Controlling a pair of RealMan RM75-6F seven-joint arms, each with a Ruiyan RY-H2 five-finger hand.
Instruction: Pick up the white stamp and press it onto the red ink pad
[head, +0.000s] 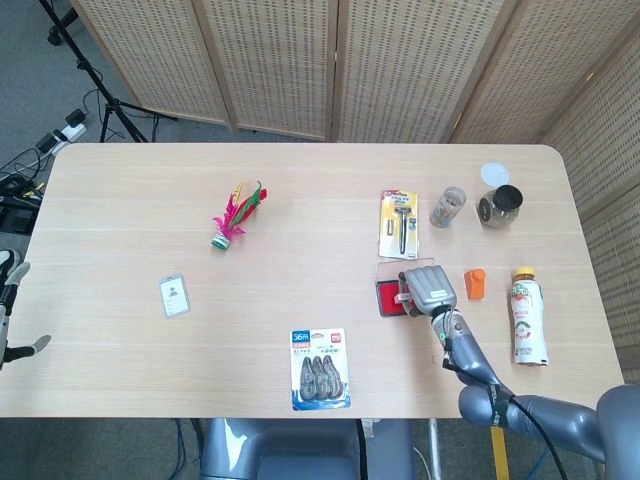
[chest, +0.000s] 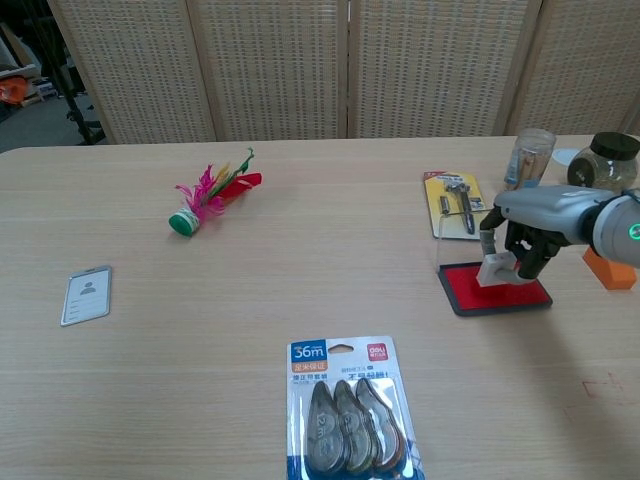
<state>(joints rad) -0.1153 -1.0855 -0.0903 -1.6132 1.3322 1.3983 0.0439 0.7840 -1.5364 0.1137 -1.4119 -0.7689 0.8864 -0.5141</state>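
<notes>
My right hand grips the white stamp from above, its fingers curled around the stamp's top. The stamp's base sits on the red ink pad, in the pad's upper middle. In the head view the hand covers the stamp and the right part of the pad. My left hand shows only at the far left edge of the head view, off the table, holding nothing with its fingers apart.
A razor pack lies just behind the pad. An orange block, a glass, a jar and a bottle stand to the right. A tape pack, shuttlecock and badge lie further left.
</notes>
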